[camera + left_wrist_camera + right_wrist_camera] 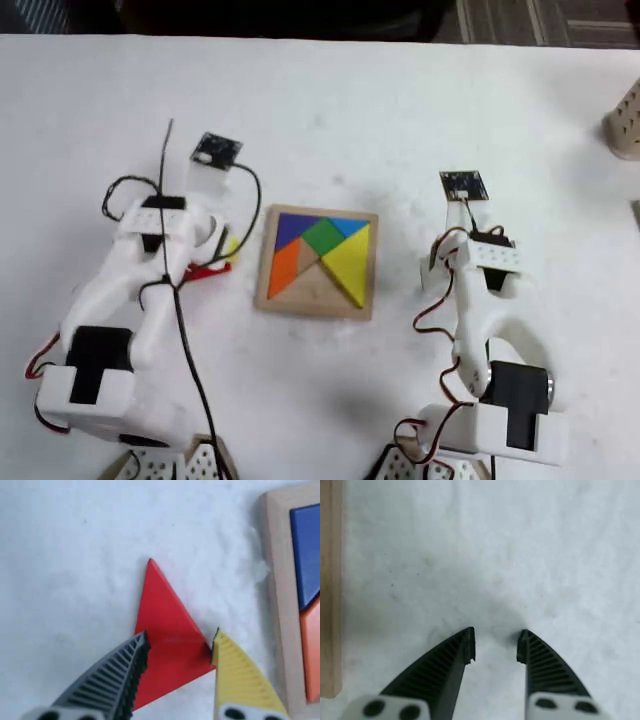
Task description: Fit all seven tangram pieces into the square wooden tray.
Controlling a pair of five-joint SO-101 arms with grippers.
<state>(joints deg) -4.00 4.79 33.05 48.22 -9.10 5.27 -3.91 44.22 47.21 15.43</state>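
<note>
Lying on the counter [400, 90] beside the left edge of the wooden tray [262, 262], the red triangle [167, 625] sits between the open fingers [110, 685] of the left gripper [180, 635]. The right gripper [495, 645] hangs open by the tray's right edge.

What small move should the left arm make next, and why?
Probably close the left claw on the red triangle. Its fingertips straddle the piece, which lies flat on the table beside the wooden tray, and the tray shows a bare gap left to fill.
</note>
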